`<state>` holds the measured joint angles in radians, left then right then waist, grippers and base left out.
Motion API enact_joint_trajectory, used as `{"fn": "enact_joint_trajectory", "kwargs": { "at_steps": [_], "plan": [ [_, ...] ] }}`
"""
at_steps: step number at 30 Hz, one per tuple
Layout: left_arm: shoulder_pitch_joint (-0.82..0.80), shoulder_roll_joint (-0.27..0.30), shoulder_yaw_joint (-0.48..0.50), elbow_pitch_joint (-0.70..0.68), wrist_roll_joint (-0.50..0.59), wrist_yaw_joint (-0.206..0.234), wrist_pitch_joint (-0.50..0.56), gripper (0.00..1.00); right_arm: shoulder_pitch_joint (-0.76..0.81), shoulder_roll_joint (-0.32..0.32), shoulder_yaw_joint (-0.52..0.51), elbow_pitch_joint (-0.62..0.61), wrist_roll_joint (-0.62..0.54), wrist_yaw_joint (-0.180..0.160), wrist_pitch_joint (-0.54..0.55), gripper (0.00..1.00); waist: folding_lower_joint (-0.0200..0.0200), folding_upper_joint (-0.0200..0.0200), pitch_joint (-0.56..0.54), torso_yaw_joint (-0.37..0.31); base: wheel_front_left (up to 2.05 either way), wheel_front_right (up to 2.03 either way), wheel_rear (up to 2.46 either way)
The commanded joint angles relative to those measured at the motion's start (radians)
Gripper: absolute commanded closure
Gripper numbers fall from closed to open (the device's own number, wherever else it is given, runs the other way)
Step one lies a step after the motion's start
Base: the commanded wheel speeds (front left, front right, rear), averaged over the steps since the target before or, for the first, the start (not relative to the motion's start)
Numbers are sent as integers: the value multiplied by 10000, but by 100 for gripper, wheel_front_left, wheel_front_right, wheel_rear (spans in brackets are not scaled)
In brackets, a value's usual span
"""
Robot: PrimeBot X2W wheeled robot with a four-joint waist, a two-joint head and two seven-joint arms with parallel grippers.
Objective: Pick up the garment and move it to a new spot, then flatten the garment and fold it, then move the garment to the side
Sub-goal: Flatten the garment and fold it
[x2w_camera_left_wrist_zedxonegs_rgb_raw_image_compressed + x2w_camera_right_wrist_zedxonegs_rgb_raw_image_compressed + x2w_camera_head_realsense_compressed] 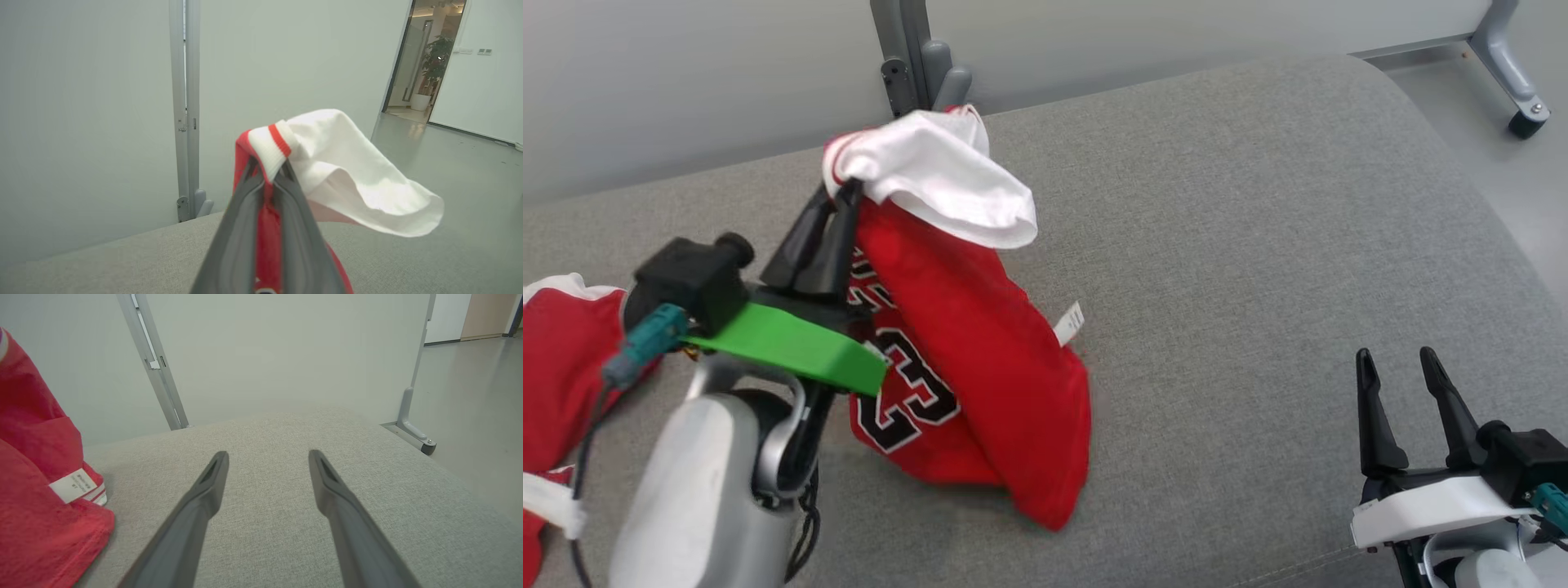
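The garment [964,359] is a red jersey with black numbers and a white inside. It hangs lifted above the grey cushion [1258,245], its lower end still touching the surface. My left gripper [843,196] is shut on its red-and-white ribbed trim; in the left wrist view that trim [271,149] is pinched between the two fingers and white fabric flops to the right. My right gripper [1396,367] stands open at the lower right, apart from the jersey. Its fingers [212,477] hold nothing, with the garment [36,490] and its white tag at that view's left.
A second red-and-white garment [560,359] lies at the left edge of the cushion. A grey metal post [907,49] stands behind the cushion, and a caster foot [1523,114] rests on the floor at the far right. The cushion's edge curves down on the right.
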<state>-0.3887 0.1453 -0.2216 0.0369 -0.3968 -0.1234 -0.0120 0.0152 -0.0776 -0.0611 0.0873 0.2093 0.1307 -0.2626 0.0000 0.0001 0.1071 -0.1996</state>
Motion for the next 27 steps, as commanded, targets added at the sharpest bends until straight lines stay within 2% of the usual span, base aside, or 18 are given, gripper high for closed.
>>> {"fn": "enact_joint_trajectory", "kwargs": {
  "at_steps": [1, 6, 7, 12, 18, 22, 27],
  "plan": [
    [-230, 238, 201, -591, -383, -42, 255, 100, 92, -38, -6, 35, -27, 1, -34, 0, 0, -1, -168, 25, 0, 0, 0],
    [-444, 925, 809, -2535, -1665, -63, 1434, 100, 187, -41, -56, 75, 27, 1, -34, 0, 0, -1, -365, -3, 0, 0, 0],
    [-444, 925, 809, -2535, -1665, -63, 1434, 100, 187, -41, -56, 75, 27, 1, -34, 0, 0, -1, -365, -3, 0, 0, 0],
    [-776, 1467, 1358, -3750, -3271, -64, 2651, 100, 185, -13, -71, 118, 31, -1, -34, 0, 0, -1, -431, -51, 0, 0, 0],
    [-1063, 2080, 1880, -4092, -5083, -78, 3670, 100, 165, 58, -27, 174, 62, 1, -36, 0, 0, -1, -445, -212, 0, 0, 0],
    [-933, 2299, 2111, -4149, -6210, -85, 4073, 100, 129, 85, 21, 222, 63, -1, -34, 0, 0, -1, -440, -402, 0, 0, 0],
    [-819, 2392, 1876, -4467, -7209, -90, 4412, 100, 35, 75, 9, 202, 65, 1, -36, 0, 0, -1, -325, -625, 0, 0, 0]
  ]
}}
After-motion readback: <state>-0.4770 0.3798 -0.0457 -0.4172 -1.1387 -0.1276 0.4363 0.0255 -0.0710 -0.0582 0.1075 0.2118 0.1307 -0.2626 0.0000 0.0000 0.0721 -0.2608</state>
